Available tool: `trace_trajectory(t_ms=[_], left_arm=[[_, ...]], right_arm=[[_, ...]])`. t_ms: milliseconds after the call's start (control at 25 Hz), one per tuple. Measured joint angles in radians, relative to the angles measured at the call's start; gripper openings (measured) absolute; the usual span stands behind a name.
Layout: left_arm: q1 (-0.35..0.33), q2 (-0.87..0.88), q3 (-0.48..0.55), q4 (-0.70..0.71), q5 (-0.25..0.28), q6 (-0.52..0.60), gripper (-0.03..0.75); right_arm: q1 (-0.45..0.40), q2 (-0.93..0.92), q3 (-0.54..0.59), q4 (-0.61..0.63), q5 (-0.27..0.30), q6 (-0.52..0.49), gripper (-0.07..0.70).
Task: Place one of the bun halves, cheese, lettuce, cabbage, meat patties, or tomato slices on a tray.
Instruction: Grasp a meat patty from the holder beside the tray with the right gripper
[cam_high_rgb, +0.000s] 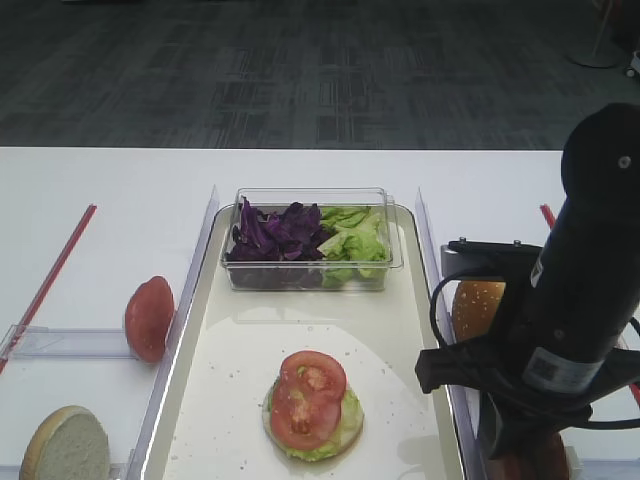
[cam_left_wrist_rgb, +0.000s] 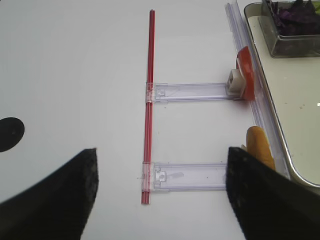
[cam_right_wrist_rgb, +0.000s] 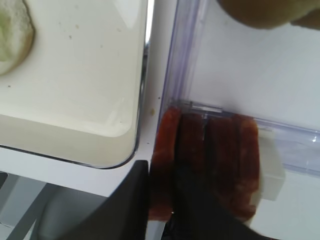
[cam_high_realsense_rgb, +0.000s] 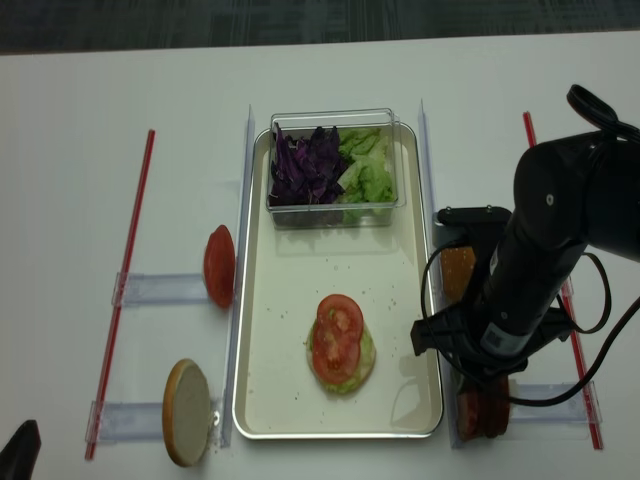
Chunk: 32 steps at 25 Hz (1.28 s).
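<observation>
On the white table (cam_high_rgb: 100, 180), beside the tray (cam_right_wrist_rgb: 75, 100), my right gripper (cam_right_wrist_rgb: 162, 200) seems closed around one of the meat patties (cam_right_wrist_rgb: 215, 150).

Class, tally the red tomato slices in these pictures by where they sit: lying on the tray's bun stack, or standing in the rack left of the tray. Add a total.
Tomato slices on the bun stack: 2
Tomato slices in the left rack: 1
Total: 3

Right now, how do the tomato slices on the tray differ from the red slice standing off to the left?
The tomato slices lie flat, stacked on lettuce and a bun on the tray. The red slice stands on edge in a clear holder, outside the tray. There are two on the tray, one visible in the holder. All are round and red.
</observation>
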Motion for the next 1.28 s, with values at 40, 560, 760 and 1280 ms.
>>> trace_trajectory(t_ms=[40, 560, 760, 1280], left_arm=[[0.000, 0.000, 0.000, 0.000, 0.000, 0.000, 0.491], [0.000, 0.000, 0.000, 0.000, 0.000, 0.000, 0.491], [0.000, 0.000, 0.000, 0.000, 0.000, 0.000, 0.491], [0.000, 0.000, 0.000, 0.000, 0.000, 0.000, 0.491]], right_arm=[[0.000, 0.000, 0.000, 0.000, 0.000, 0.000, 0.169], [0.000, 0.000, 0.000, 0.000, 0.006, 0.000, 0.119], [0.000, -0.013, 0.000, -0.003, 0.008, 0.000, 0.119], [0.000, -0.110, 0.000, -0.005, 0.049, -0.001, 0.117]])
